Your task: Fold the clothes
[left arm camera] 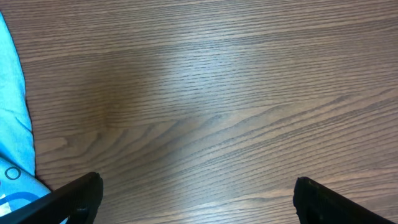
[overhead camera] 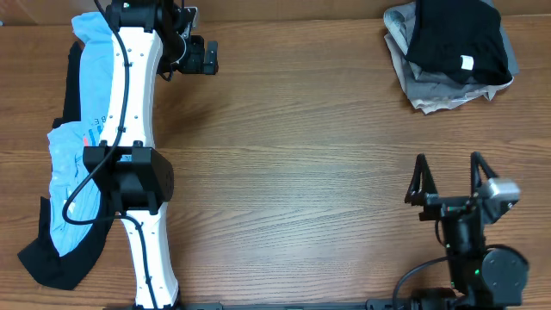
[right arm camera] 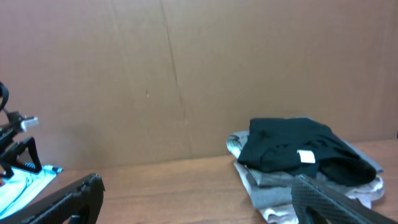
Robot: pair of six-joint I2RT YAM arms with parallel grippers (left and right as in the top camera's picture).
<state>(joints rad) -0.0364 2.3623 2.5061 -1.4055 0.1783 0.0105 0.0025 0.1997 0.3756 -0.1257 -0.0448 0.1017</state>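
You've got a black shirt (overhead camera: 452, 34) with a small white label (overhead camera: 467, 62), sitting over grey and beige pieces (overhead camera: 422, 86). Your light-blue tee (overhead camera: 65, 172) carries darker blue print, with black cloth (overhead camera: 47, 258) under it. The table (overhead camera: 293, 146) is brown wood-grain.

A wooden tabletop (overhead camera: 301, 155) fills the overhead view, mid-brown with grain running from 9 o'clock to 3 o'clock. Soft, even light falls on it; in the left wrist view a pale sheen lies on the boards toward 1 o'clock. Behind the tabletop, at its 12 o'clock edge, stands a plain brown wall (right arm camera: 124, 74) like cardboard, matte, crossed by a thin slanting seam (right arm camera: 177, 81).
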